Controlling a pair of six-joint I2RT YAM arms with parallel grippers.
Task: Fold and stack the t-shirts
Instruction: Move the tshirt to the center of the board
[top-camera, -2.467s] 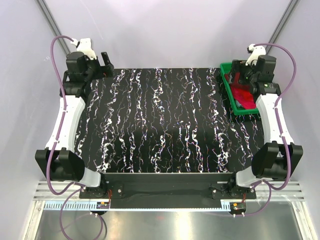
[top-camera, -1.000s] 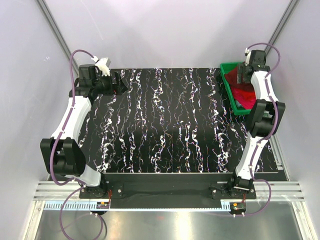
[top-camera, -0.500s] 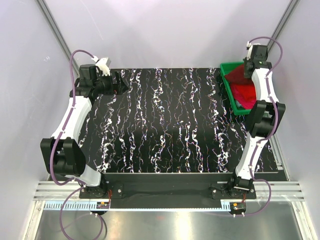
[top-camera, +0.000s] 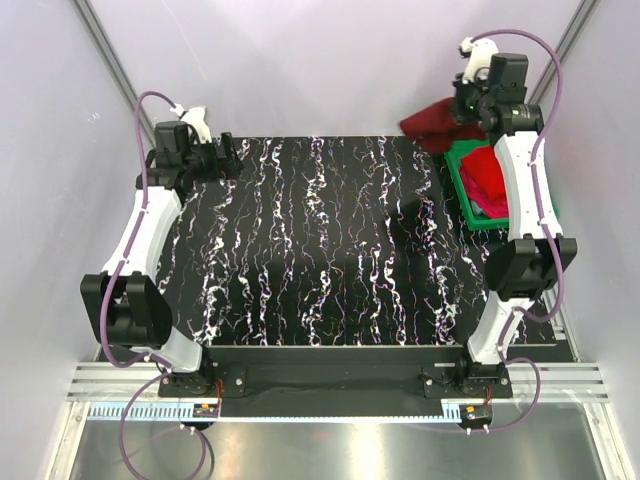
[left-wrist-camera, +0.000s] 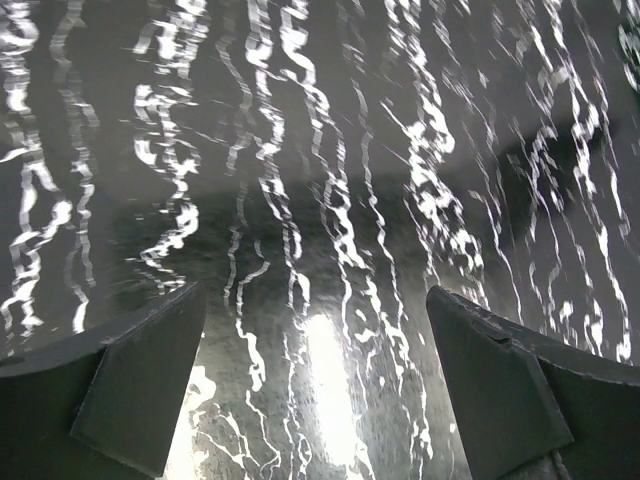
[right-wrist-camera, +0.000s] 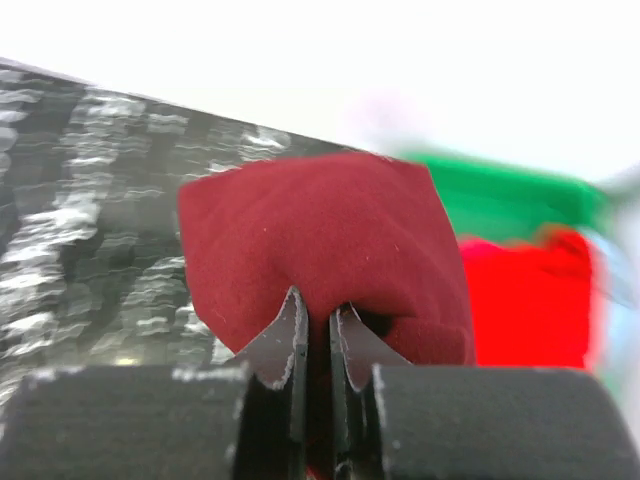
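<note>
The right claw (top-camera: 460, 108) is clamped on the dark maroon t-shirt (top-camera: 430, 125), which hangs in the air over the far right corner of the surface (top-camera: 320, 260). A bright red t-shirt (top-camera: 485, 175) lies in the green bin (top-camera: 457, 185) there. The left claw (top-camera: 228, 155) stands wide apart above the far left corner.

One maroon shirt (top-camera: 428, 122), one red shirt (top-camera: 483, 172), one bin (top-camera: 492, 224), one counter (top-camera: 320, 250), two claws: left claw (left-wrist-camera: 315, 290), right claw (right-wrist-camera: 318, 315).
</note>
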